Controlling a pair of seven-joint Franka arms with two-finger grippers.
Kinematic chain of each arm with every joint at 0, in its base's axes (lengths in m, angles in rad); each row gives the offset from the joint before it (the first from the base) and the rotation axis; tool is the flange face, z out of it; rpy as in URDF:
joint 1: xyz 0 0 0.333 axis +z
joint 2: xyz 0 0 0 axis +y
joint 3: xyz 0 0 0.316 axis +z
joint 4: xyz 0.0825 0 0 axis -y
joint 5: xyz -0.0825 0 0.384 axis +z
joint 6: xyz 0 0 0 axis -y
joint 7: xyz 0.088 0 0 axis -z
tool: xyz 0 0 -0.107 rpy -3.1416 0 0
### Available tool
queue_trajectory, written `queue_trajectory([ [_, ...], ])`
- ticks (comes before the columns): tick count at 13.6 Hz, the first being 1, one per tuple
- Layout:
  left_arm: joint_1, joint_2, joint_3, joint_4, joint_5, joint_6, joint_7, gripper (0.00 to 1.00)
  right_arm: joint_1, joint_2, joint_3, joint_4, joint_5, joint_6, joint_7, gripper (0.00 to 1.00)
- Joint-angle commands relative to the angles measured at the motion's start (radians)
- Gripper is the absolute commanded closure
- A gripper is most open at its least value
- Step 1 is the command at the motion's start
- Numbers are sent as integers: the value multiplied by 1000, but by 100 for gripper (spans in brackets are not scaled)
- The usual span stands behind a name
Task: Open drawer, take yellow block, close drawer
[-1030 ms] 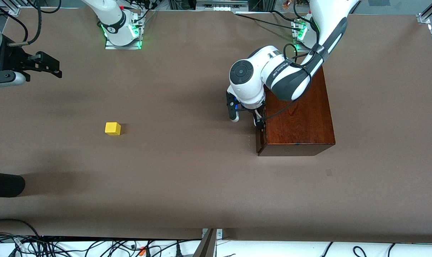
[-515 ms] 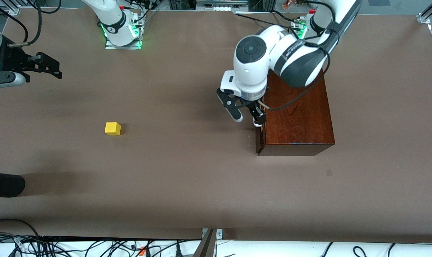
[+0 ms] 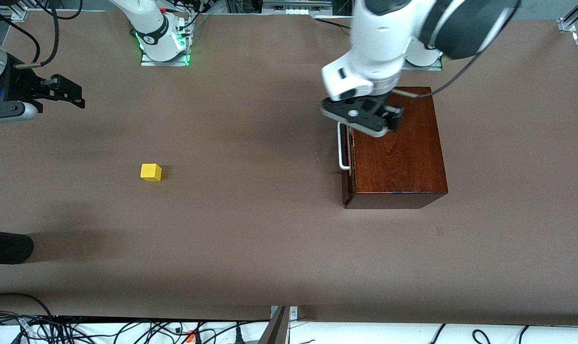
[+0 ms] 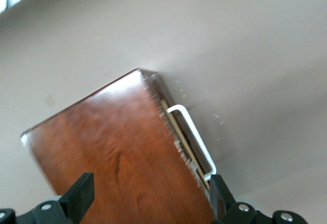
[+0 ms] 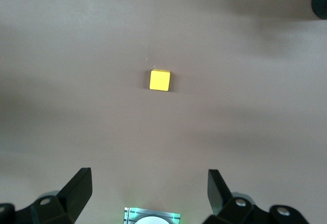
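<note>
The dark reddish-brown wooden box (image 3: pixel 399 148) (image 4: pixel 112 152) stands toward the left arm's end of the table. Its drawer (image 3: pixel 348 160) is pushed in, and the white bar handle (image 3: pixel 340 145) (image 4: pixel 196 137) is bare on the front. My left gripper (image 3: pixel 382 125) (image 4: pixel 148 198) hangs open over the box's top, near the edge above the drawer, holding nothing. The yellow block (image 3: pixel 151 172) (image 5: pixel 160 80) lies on the table toward the right arm's end. My right gripper (image 3: pixel 76 94) (image 5: pixel 148 188) waits open in the air at that end, empty, apart from the block.
A black rounded object (image 3: pixel 2 246) (image 5: pixel 321 2) juts in at the table's edge, nearer the front camera than the block. The right arm's base (image 3: pixel 162 45) glows green at the top. Cables (image 3: pixel 126 329) run along the near edge.
The left arm has risen from in front of the drawer's handle and swung up over the box's top. The drawer stays shut. The block has not moved; the right gripper barely shifted.
</note>
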Motion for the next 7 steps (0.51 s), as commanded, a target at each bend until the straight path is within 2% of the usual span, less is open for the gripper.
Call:
queue_trajectory([
  [1, 102, -29, -3, 43, -48, -68, -20, 0, -8, 9, -12, 23, -11, -15, 1, 0],
  [3, 128, -55, 26, 43, -65, -73, -39, 0, -8, 11, -18, 25, -11, -8, 3, 0],
  [7, 24, -140, 336, 5, -209, -113, -126, 0, -11, 14, -24, 28, -9, 0, 5, 0],
])
